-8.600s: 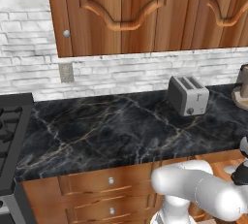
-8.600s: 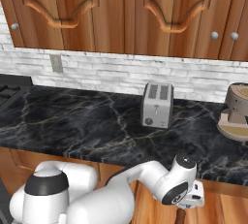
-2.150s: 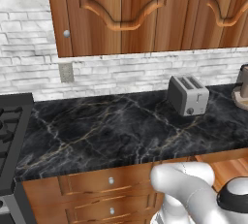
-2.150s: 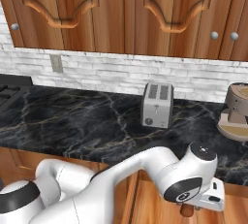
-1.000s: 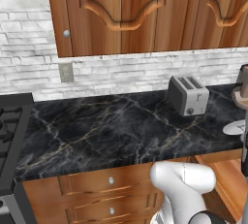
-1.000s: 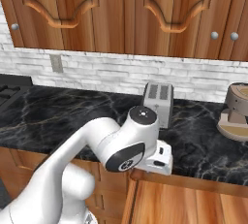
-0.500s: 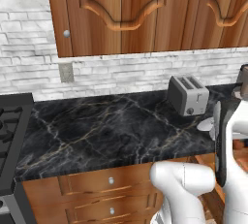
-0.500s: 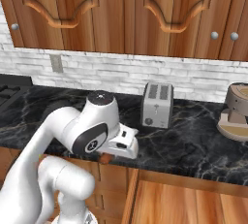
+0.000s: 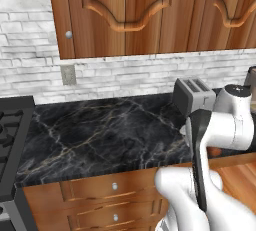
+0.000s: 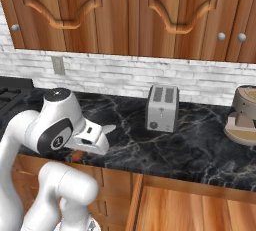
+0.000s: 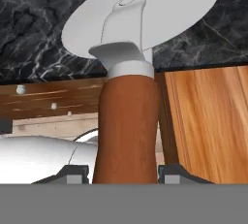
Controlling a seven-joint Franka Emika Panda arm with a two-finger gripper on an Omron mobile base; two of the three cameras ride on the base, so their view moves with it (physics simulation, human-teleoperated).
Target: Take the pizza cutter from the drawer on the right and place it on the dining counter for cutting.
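- Left base view: one white robot arm rises from 5 o'clock and bends across the right side; one black marble worktop runs across the middle; one silver toaster stands on it at 3 o'clock; one stove sits at 9 o'clock; one wall socket is set in the white brick above the worktop; two drawer knobs show at 6 o'clock.
- Right base view: the gripper points toward 3 o'clock over the worktop's front edge, with the grey blade of one pizza cutter poking out of it; one toaster stands at 2 o'clock of the gripper; one brown appliance sits at 3 o'clock; one open drawer lies at 5 o'clock, its plain wooden inside showing.
- Hand view: the two fingers pinch the cutter's brown handle between them at 6 o'clock; its one round blade points to 12 o'clock, over the marble.
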